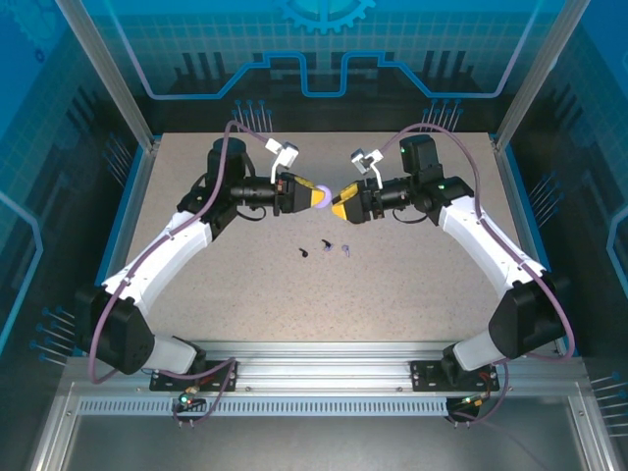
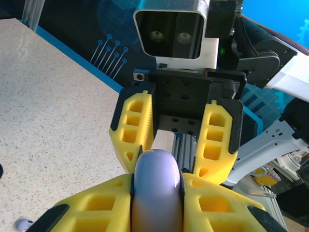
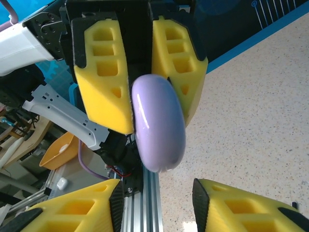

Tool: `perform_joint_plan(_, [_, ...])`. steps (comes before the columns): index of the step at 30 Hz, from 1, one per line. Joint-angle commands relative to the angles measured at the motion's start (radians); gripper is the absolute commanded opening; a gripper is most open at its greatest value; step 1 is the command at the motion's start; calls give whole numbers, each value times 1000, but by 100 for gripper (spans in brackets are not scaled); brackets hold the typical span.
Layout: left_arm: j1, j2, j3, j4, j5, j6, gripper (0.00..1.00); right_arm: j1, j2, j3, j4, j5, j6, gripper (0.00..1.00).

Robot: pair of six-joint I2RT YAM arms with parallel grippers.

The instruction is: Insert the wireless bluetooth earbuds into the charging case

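Left gripper [image 2: 157, 181]: I'm clamping the lavender case [image 2: 157, 198].
Right gripper [image 3: 155, 188]: hanging open opposite.
Earbuds [image 1: 325, 242]: lying loose beneath both grippers.

Speckled beige tabletop [image 1: 412, 285]; blue circuit-print walls [image 1: 196, 39]; aluminium rail [image 1: 324, 355] at near edge

charging case [image 1: 323, 187] in left hand [image 1: 314, 196] | right hand [image 1: 343, 207] just right | earbuds [image 1: 325, 243] on table [image 1: 412, 285] before both
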Motion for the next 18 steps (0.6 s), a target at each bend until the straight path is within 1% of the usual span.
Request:
perform_joint_plan(1, [-14,-16,6,19,52,26,20,15,-11,38,1,-46,-1,42])
perform_joint_plan(6, [-20,-19,7,19,61,34,20,27,1,59,3,-65,-2,37])
perform_joint_plan(18, [-28,-14,18,-12,58,61,20,52,14,90,-6,-83,-9,33])
